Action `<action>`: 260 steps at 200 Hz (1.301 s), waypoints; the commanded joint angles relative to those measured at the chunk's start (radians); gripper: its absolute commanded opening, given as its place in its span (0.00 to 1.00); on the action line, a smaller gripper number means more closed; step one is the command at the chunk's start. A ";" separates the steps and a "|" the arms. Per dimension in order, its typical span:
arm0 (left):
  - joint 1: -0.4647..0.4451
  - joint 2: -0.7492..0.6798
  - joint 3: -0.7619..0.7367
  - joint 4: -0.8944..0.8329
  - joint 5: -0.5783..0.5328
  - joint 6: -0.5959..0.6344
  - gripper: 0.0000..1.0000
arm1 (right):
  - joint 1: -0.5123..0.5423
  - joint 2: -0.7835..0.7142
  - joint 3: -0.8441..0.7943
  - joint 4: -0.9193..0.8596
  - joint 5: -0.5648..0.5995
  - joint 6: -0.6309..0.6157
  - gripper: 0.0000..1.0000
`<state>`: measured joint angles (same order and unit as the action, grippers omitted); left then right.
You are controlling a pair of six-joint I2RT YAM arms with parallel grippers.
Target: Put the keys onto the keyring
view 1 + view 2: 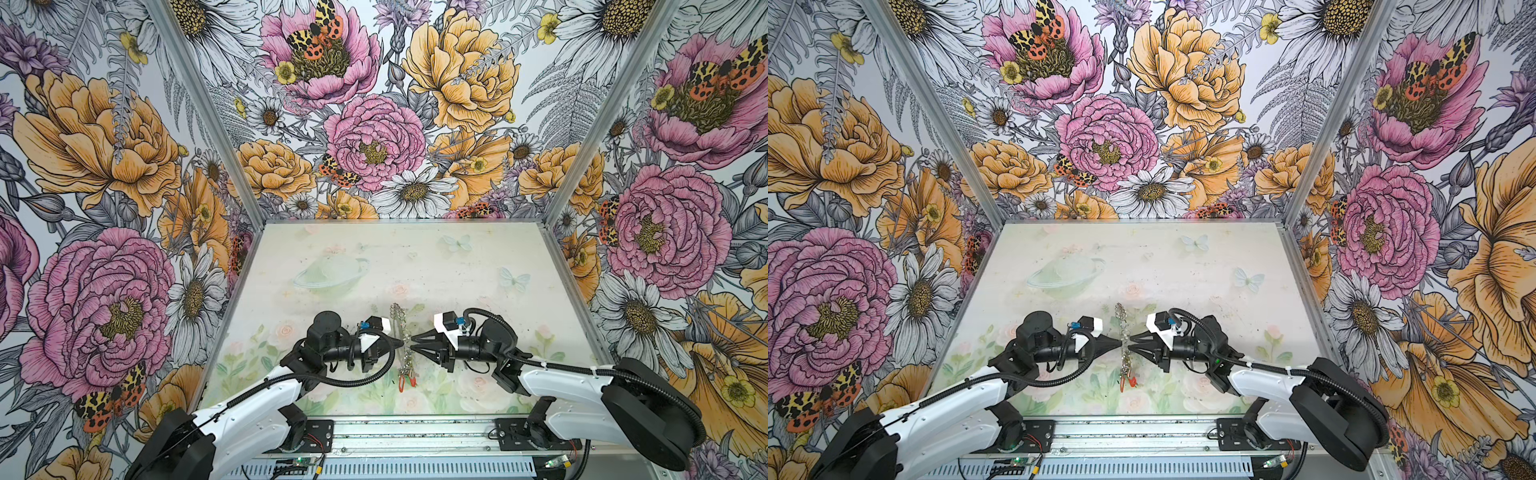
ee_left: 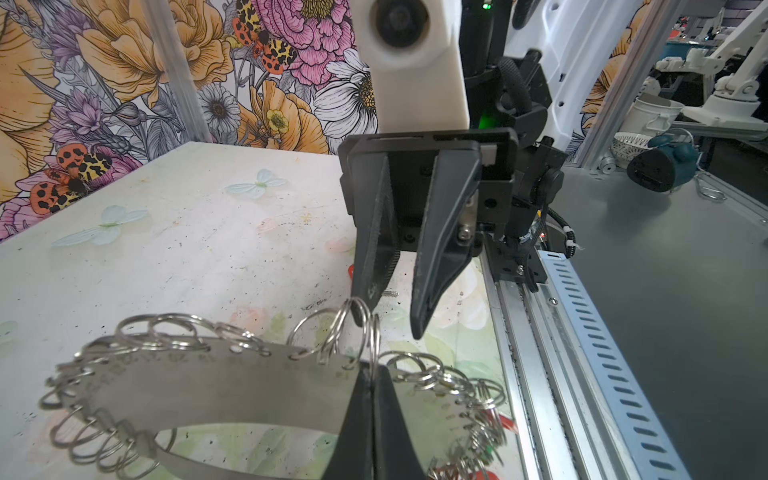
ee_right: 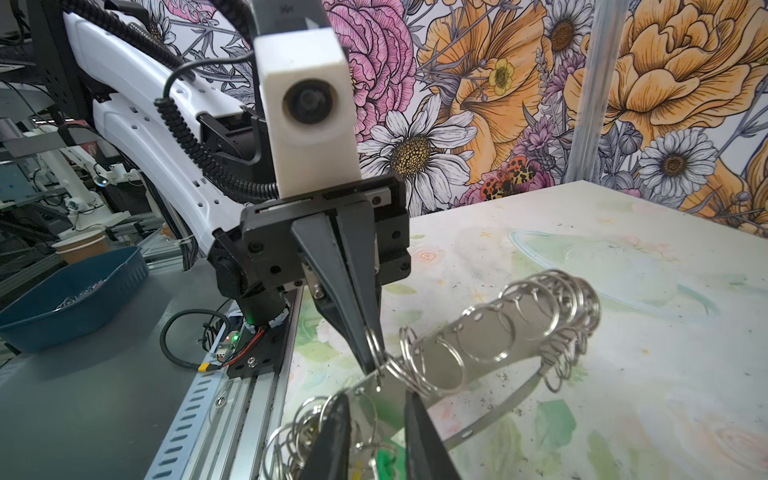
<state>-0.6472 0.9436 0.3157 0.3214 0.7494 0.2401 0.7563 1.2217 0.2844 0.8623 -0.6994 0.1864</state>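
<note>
**Metal keyring (image 2: 228, 386) held up on edge, one jaw pair slack**

It stands over the table (image 1: 457, 270) between the arms. The left gripper (image 2: 371, 376) is clamped on the band. The right gripper (image 2: 390, 326) is part open at a wire ring (image 2: 353, 328), holding nothing. Advise a steady left hold and a square right closure. Top views place the red-tagged key (image 1: 405, 382) at the near end; wrist views show the jaw gaps.

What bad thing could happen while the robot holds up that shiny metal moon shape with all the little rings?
The shut left gripper holds the flat grey metal crescent keyring by its fingertips alone, and the right gripper is open, so it might slip or swing.
A right finger sits among the silver wire rings and could snag one.
The red plastic key tags hanging at one end might tangle.
</note>
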 commanded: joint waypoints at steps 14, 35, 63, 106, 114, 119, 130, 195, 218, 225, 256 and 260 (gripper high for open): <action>-0.032 0.026 -0.004 0.026 0.026 0.082 0.00 | 0.015 -0.005 0.021 -0.035 -0.047 -0.024 0.27; -0.054 0.033 -0.010 0.025 0.033 0.118 0.00 | 0.016 0.011 0.032 -0.053 -0.065 -0.025 0.28; -0.055 0.033 -0.015 0.026 0.030 0.125 0.00 | 0.017 0.008 0.032 -0.054 -0.096 -0.022 0.31; -0.057 0.088 0.003 0.015 0.044 0.125 0.00 | 0.019 0.015 0.090 -0.133 -0.143 -0.010 0.40; -0.058 0.098 0.005 0.016 0.047 0.126 0.00 | 0.020 0.018 0.106 -0.165 -0.139 -0.014 0.40; -0.058 0.103 0.006 0.015 0.051 0.126 0.00 | 0.018 0.023 0.119 -0.193 -0.137 -0.018 0.40; -0.059 0.111 0.008 0.015 0.059 0.125 0.00 | 0.017 0.040 0.147 -0.244 -0.131 -0.024 0.39; -0.053 0.087 -0.008 0.021 0.052 0.139 0.00 | -0.044 -0.011 0.251 -0.553 0.102 0.027 0.29; -0.051 0.095 -0.006 0.022 0.036 0.140 0.00 | -0.049 -0.067 0.271 -0.695 0.231 0.051 0.30; -0.051 0.092 -0.007 0.022 0.030 0.141 0.00 | -0.050 -0.076 0.276 -0.735 0.250 0.052 0.30; -0.055 0.076 -0.027 0.052 -0.012 0.143 0.00 | -0.051 -0.094 0.277 -0.848 0.294 0.062 0.28; -0.056 0.074 -0.029 0.055 -0.018 0.142 0.00 | -0.051 -0.097 0.278 -0.863 0.320 0.072 0.29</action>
<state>-0.6983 1.0477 0.3027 0.3122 0.7643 0.3607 0.7116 1.1458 0.5369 0.1516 -0.4969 0.2260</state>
